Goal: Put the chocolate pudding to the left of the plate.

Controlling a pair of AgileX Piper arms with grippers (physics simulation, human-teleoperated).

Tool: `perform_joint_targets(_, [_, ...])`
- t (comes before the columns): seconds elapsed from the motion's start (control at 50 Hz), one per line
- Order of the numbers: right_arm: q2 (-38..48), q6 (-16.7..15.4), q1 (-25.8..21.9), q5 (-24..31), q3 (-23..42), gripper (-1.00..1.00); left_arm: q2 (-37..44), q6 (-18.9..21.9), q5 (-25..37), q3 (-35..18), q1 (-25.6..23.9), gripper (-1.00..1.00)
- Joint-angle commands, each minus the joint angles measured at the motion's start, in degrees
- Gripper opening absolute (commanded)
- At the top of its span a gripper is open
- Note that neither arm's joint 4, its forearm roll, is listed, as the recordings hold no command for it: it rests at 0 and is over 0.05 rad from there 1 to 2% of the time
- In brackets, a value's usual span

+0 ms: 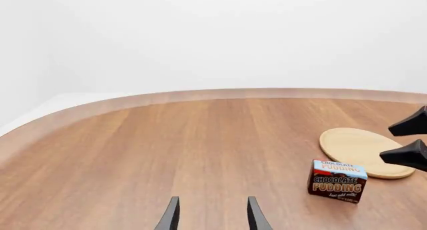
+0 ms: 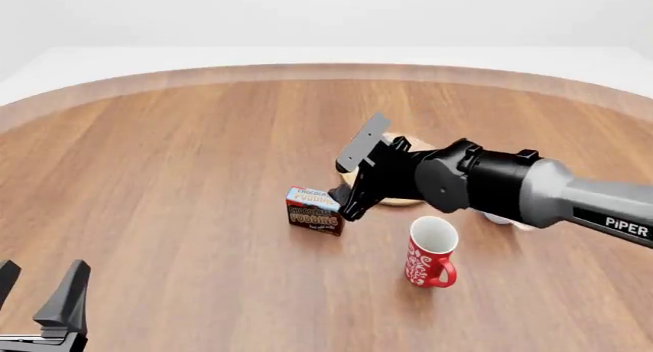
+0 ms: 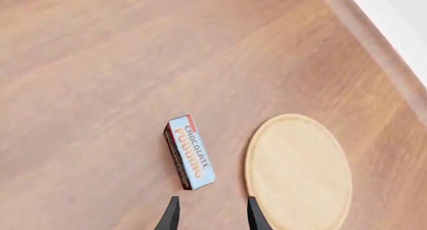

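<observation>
Standing on the table [image 2: 183, 176] left of the plate [image 3: 298, 170], your pudding box [image 2: 313, 210] sits below your spread, empty right gripper [image 3: 211, 215]; the left gripper [image 1: 210, 215] is spread too.

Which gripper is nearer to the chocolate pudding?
Right. The right gripper hovers just beside the chocolate pudding; the left gripper sits far off at the table's near left edge.

On my worktop [image 2: 183, 184] I count one chocolate pudding [image 2: 313, 210] carton and one round wooden plate [image 3: 297, 170]. I see one red patterned mug [image 2: 430, 254], and behind my right arm [image 2: 510, 187] a small white shape [image 2: 500, 219] that is too hidden to count as anything definite. Of my own parts, I count two arms, each ending in one pair of jaws.
</observation>
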State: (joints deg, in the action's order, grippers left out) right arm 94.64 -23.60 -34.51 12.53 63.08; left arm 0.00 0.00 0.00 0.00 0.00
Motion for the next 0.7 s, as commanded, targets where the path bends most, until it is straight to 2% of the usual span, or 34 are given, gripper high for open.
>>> perform_joint_targets(0.02, [3.9,0.3,-0.3,-1.1,1.2,1.00,0.0,0.0,0.0,0.0,0.0,1.00])
perform_joint_targets(0.34, [8.0,-0.8,0.0,-2.0,3.2,1.00,0.0,0.0,0.0,0.0,0.0,1.00])
perform_joint_targets(0.4, [8.5,-0.6,0.3,-2.1,3.3,1.00,0.0,0.0,0.0,0.0,0.0,1.00])
perform_joint_targets(0.42, [8.9,0.6,0.6,-1.8,4.4,1.00,0.0,0.0,0.0,0.0,0.0,1.00])
perform_joint_targets(0.7, [11.4,0.0,0.7,-2.2,6.1,1.00,0.0,0.0,0.0,0.0,0.0,1.00])
